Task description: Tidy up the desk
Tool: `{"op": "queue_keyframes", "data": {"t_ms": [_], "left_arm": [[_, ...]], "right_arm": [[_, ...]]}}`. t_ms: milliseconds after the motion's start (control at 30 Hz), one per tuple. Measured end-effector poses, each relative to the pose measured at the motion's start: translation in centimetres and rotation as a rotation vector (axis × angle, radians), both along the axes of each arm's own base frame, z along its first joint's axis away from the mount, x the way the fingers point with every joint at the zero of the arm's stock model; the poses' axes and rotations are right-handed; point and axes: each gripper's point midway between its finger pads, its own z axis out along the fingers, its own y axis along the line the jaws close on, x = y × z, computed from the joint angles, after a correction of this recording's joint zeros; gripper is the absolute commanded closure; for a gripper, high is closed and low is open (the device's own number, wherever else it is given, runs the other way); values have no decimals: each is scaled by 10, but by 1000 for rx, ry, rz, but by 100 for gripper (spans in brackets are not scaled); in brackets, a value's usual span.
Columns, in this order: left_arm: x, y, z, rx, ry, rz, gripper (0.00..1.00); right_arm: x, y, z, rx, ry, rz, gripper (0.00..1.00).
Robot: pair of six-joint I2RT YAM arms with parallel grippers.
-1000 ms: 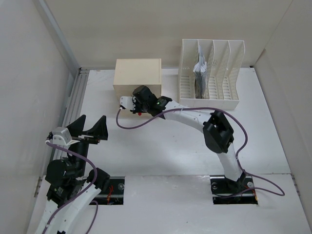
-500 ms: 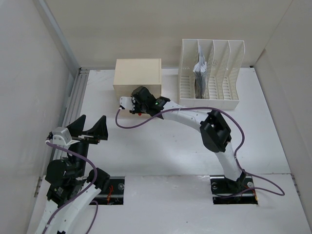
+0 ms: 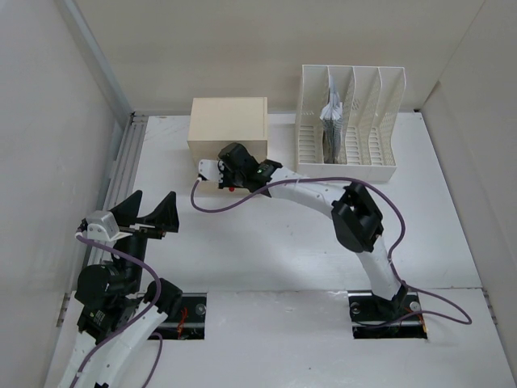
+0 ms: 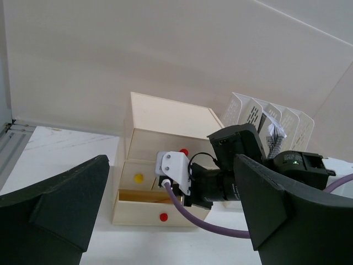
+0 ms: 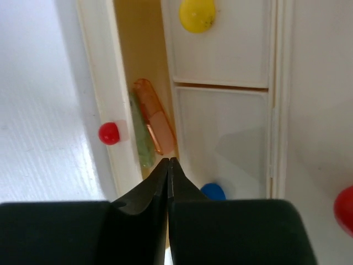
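A: Top external first: where does the desk [image 3: 266, 250] sit?

B: Under everything. It is the white tabletop that carries the drawer box [image 3: 228, 121], and it spreads from the box forward to the arm bases. Its grey rail [image 3: 121, 174] runs along the edge to the left of the box. Its two dark cutouts [image 3: 184, 315] lie well in front of the box, one at each arm base.

A: And the box itself?

B: Cream, standing at the far side of the desk. In the right wrist view one drawer [image 5: 98, 83] with a red knob [image 5: 109, 133] is pulled out. An orange translucent piece [image 5: 155, 118] lies inside it, with a green piece [image 5: 140, 143] beside it. The closed fronts next to it carry a yellow knob [image 5: 197, 14] and a blue knob [image 5: 212, 191].

A: Right gripper?

B: The right gripper [image 5: 168, 163] is right at the front of the box, fingers pressed together with nothing between them. The tips point at the gap of the open drawer. Whether they touch the drawer I cannot tell.

A: Left gripper?

B: The left gripper [image 3: 153, 202] hangs well in front of the box and to its left, above the desk, fingers spread wide, holding nothing.

A: Anything else?

B: A white file rack [image 3: 347, 121] stands just to the right of the box, with papers [image 3: 331, 109] in one slot
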Motion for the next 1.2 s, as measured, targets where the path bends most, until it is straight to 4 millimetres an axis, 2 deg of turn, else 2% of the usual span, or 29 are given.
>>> {"op": "queue_keyframes", "data": {"t_ms": [33, 233, 300, 433, 567, 933, 1067, 1200], "left_arm": [[0, 0, 0, -1, 0, 0, 5], [0, 1, 0, -1, 1, 3, 5], [0, 1, 0, -2, 1, 4, 5], [0, 1, 0, -2, 1, 4, 5], [0, 1, 0, -2, 1, 4, 5], [0, 1, 0, -2, 1, 4, 5], [0, 1, 0, -2, 1, 4, 5], [0, 1, 0, -2, 1, 4, 5]], "right_arm": [[-1, 1, -1, 6, 9, 5, 100], [-19, 4, -10, 29, 147, 103, 100], [-24, 6, -6, 42, 202, 142, 100], [-25, 7, -3, 53, 229, 164, 100], [-25, 4, -10, 44, 241, 155, 100], [-23, 1, -46, -4, 283, 121, 100], [-11, -8, -58, -15, 233, 27, 100], [-7, -24, -84, -70, 155, -80, 100]]}}
